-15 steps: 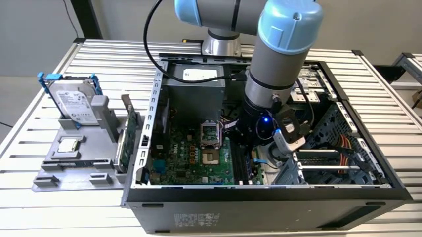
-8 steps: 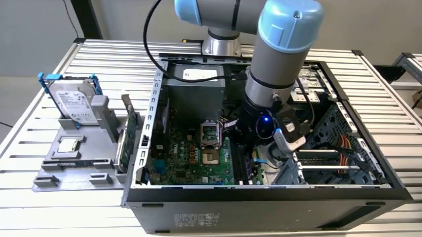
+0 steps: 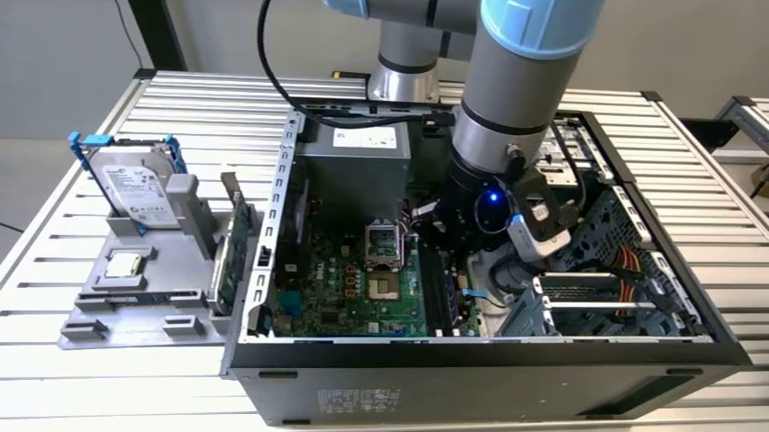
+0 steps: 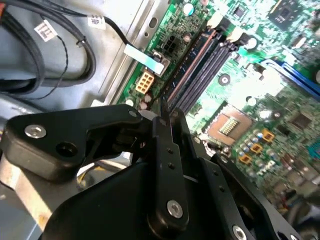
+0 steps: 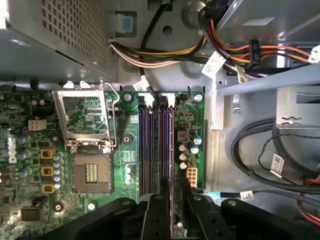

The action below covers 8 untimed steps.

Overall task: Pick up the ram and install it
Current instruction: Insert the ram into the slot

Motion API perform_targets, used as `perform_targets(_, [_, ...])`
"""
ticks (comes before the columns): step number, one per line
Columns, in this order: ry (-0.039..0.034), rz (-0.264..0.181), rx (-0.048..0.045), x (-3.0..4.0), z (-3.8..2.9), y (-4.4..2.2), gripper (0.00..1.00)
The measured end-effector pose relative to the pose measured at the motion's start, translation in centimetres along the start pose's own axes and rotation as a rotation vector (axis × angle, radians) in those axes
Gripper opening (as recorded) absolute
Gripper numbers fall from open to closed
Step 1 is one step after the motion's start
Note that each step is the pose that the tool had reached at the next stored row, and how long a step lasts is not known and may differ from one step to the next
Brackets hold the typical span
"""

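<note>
At the exterior view's left, on the ribbed metal tabletop [image 3: 31, 297], a grey plastic holder tray [image 3: 132, 310] with a silver hard drive in a blue frame [image 3: 130, 184]. Just beside it, an upright green circuit card [image 3: 229, 243].

Further to the right, an open black computer case [image 3: 481, 355] with a green motherboard [image 3: 348, 297] lying flat inside. Near the right edge of that board, a row of long black memory slots [image 5: 147, 150].

Reaching down into the case over these slots, the grey and light-blue robot arm [image 3: 517, 90] with its black gripper [image 4: 162, 114]. Jaws at a thin dark edge running along the outermost slot; cannot tell whether open or closed, or whether any ram is held in them. Gripper standing right at the slot.

For doing this step well, by judgement: keep the stick parallel to the slot and upright, without any tilt. Check the white latches [image 4: 216, 21] at the slot ends. Press straight down with even force on both ends. Stay away from the bundle of coloured cables [image 5: 150, 50] nearby.
</note>
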State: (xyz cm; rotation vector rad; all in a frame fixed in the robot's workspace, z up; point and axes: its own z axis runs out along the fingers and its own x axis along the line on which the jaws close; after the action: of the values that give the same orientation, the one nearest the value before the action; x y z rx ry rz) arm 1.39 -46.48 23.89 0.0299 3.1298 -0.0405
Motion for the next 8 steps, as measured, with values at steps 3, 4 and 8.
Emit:
perform_targets(3, [0.0001,0.0,0.0008,0.0,-0.01,-0.01,0.0])
perform_targets(4, [0.0,0.0,0.001,0.0,-0.01,-0.01,0.0])
perform_targets(8, [0.0,0.0,0.0018,0.0,-0.01,-0.01,0.0])
